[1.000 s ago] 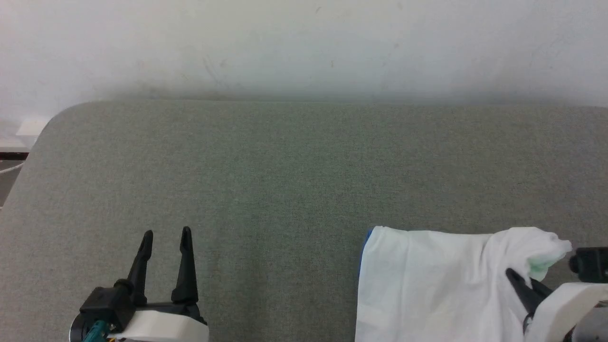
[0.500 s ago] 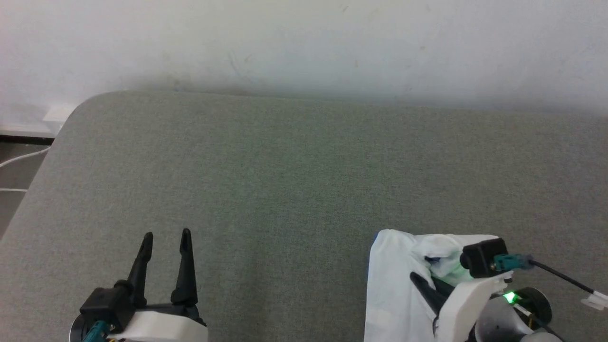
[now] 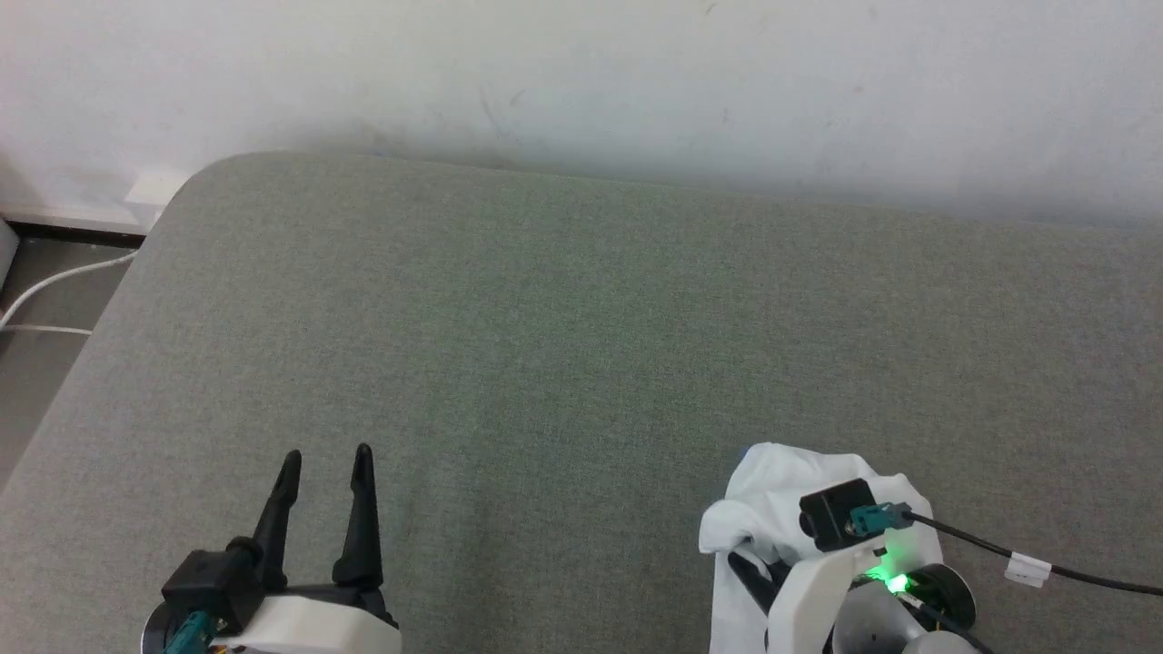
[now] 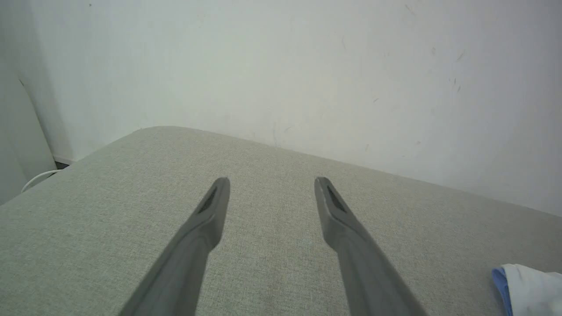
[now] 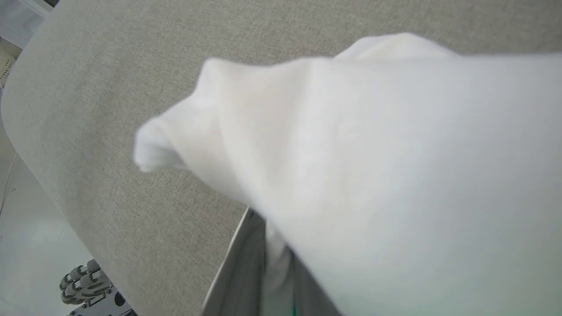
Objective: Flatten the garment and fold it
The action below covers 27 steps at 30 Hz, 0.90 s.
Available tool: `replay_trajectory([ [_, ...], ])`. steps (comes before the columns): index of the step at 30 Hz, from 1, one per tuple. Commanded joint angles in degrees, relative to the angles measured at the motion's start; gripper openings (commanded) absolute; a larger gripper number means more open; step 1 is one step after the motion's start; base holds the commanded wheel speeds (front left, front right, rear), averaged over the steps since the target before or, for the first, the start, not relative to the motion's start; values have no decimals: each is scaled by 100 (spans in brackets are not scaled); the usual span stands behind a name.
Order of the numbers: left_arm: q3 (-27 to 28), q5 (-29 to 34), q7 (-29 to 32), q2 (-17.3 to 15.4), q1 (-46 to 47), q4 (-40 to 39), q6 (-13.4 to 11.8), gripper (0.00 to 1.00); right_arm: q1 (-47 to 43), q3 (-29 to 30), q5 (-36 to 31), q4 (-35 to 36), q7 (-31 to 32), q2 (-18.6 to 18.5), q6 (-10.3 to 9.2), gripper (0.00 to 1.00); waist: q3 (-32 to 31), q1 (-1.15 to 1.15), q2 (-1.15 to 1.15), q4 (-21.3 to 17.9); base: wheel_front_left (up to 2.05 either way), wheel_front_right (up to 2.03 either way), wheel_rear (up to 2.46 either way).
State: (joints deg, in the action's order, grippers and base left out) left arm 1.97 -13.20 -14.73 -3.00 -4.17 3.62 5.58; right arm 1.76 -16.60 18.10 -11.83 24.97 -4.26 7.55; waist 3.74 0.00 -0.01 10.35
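The garment (image 3: pixel 772 490) is a bunched heap of thin white fabric at the lower right of the grey-green table (image 3: pixel 581 345). My right gripper (image 3: pixel 740 568) is shut on the garment, and the cloth is draped over its dark fingers. In the right wrist view the white garment (image 5: pixel 373 175) hangs over the gripper (image 5: pixel 268 250), with a strip pinched between the fingers. In the left wrist view a corner of the garment (image 4: pixel 527 285) with a blue edge lies at the lower right. My left gripper (image 3: pixel 327 454) (image 4: pixel 271 182) stands open over bare table, well left of the garment.
A white wall (image 3: pixel 581 82) rises right behind the table's far edge. The table's rounded left corner drops to the floor, where a white cable (image 3: pixel 54 282) lies. Caster wheels (image 5: pixel 83 281) stand on the floor below the table's edge.
The head camera has turned, shifting the whole picture. My right gripper has carried the garment's edge leftward over itself, so the spread cloth is now a bunched heap. The left gripper stays put.
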Motion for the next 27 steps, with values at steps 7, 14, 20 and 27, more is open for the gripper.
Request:
replay_trajectory([
  [7, 32, -57, -27, 13, 8, 70, 38, 100, 354, 110, -85, -452, -460, 96, -6, 0, -94, 0, 1, -122, 0, 0, 0],
  [14, 77, -68, -27, 13, -35, 97, 32, 100, 490, -507, 237, -1, -506, 31, -6, 100, -335, 0, 1, -403, 0, 0, 0],
  [20, 126, -78, -27, 13, -105, 90, 38, 100, 675, -798, 767, 1032, -273, -474, -6, 100, -524, 0, 1, -690, 0, 0, 0],
  [27, 113, -131, -27, 13, -92, 20, 32, 100, 1100, -93, 424, 1959, -79, -1406, -6, 100, -575, 0, 1, -1011, 0, 0, 0],
])
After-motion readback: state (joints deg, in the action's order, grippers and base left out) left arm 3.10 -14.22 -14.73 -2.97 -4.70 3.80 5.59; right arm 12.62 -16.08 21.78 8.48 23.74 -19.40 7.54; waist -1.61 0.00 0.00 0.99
